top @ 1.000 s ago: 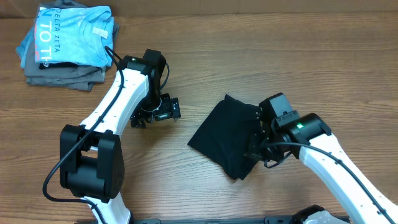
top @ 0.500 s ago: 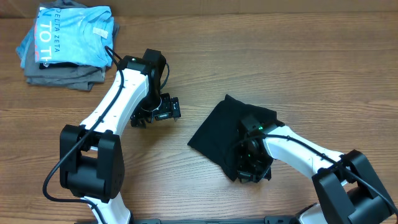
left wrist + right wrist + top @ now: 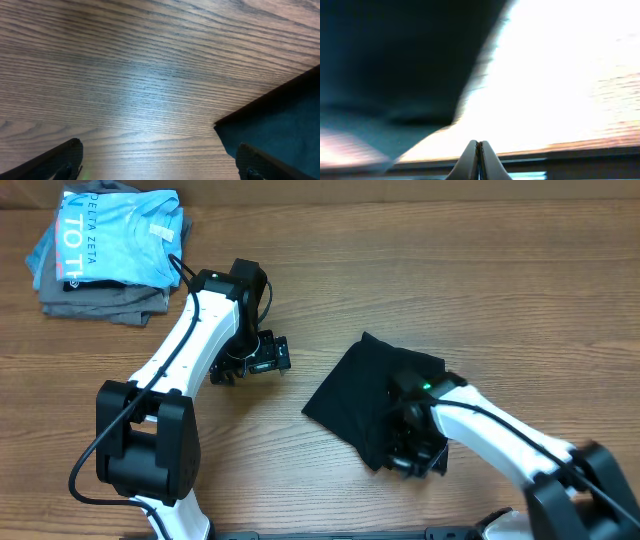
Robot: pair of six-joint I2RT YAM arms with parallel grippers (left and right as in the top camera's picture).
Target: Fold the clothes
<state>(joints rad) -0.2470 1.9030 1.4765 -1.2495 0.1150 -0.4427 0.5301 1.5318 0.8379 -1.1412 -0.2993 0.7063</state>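
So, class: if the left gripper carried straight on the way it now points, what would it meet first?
Probably the bare table: the open left gripper faces wood, with a corner of the black T-shirt just to one side. Depth is unclear.

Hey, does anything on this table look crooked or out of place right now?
The black T-shirt lies folded but turned diagonally on the table, with an uneven outline, well apart from the neat stack of folded garments at the far left. Nothing looks spilled or damaged.

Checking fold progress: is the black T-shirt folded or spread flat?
Folded: the black T-shirt lies as a small, compact four-sided bundle on the table, no sleeves or collar spread out.
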